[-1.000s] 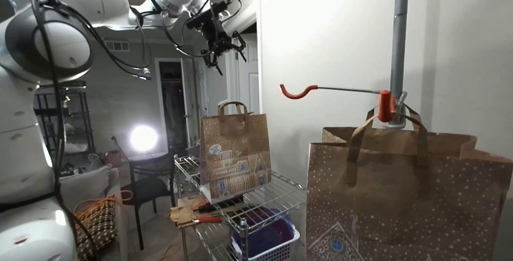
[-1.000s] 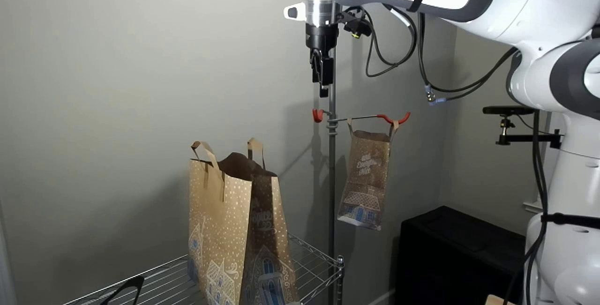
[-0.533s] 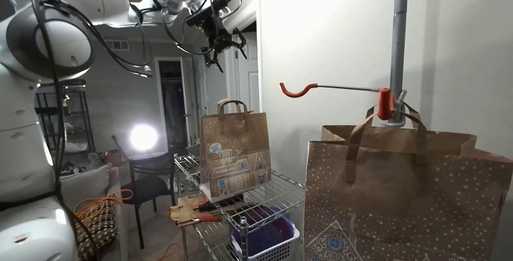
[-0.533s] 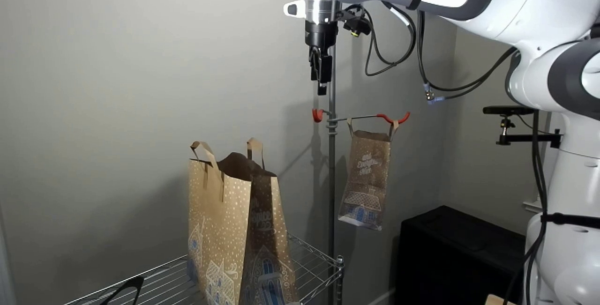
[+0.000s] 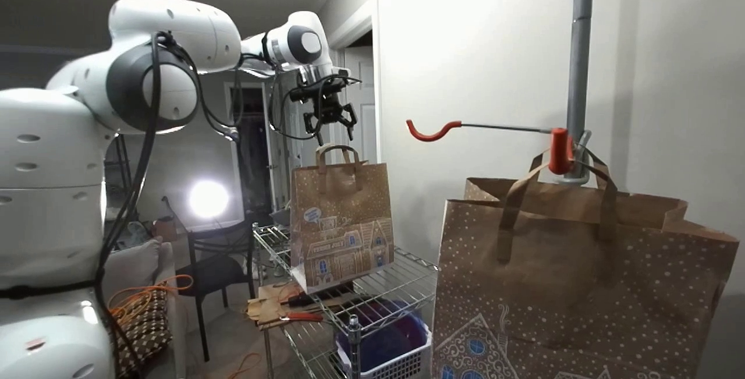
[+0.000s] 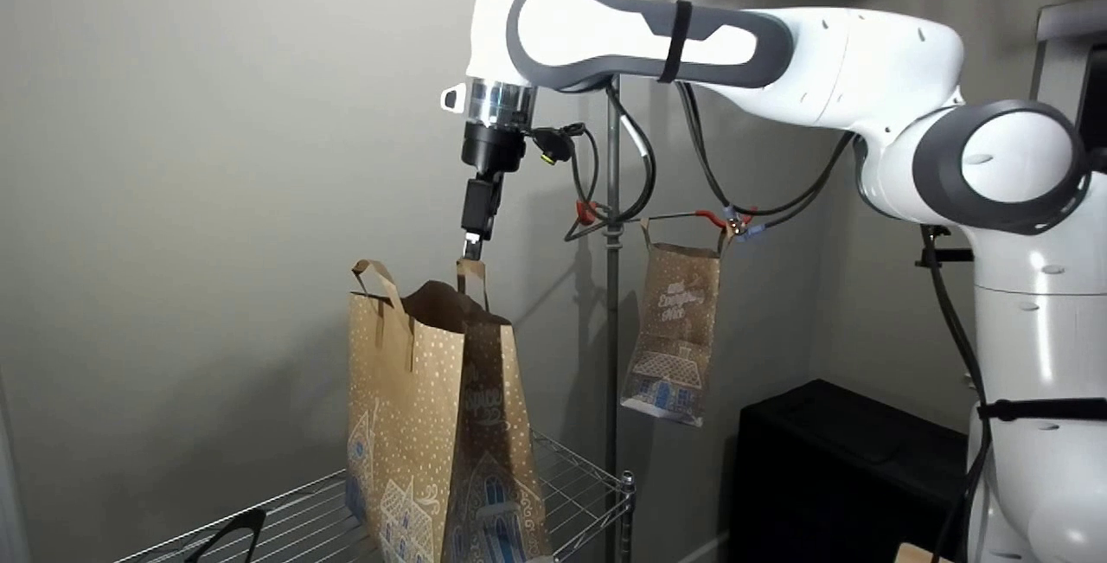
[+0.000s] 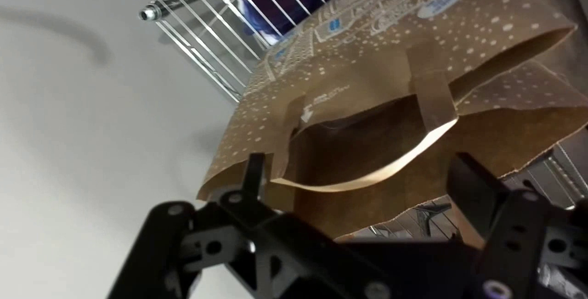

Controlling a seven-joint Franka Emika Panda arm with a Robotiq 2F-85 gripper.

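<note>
1 paper bag (image 5: 342, 225) upright on wire shelf (image 6: 298, 515), mouth up, long axis vertical | end effector (image 5: 335, 138) jaws wide apart, nothing held, pointing down just above one raised handle (image 7: 435, 101), contact unclear | second bag (image 6: 675, 329) hangs from pole (image 5: 581, 64), well apart; red hook (image 5: 429, 138) juts out beside; white basket (image 5: 401, 364) beneath shelf

We believe that this is a room of a home. In an exterior view we can see what looks like a pale sofa (image 5: 132, 265), a patterned cushion (image 5: 152, 326), a dark chair (image 5: 218, 277) and a glowing round lamp (image 5: 209, 199). Behind them we notice an open doorway (image 5: 256, 155), and to its side a white panelled door (image 5: 366, 111), both of household kind.
</note>
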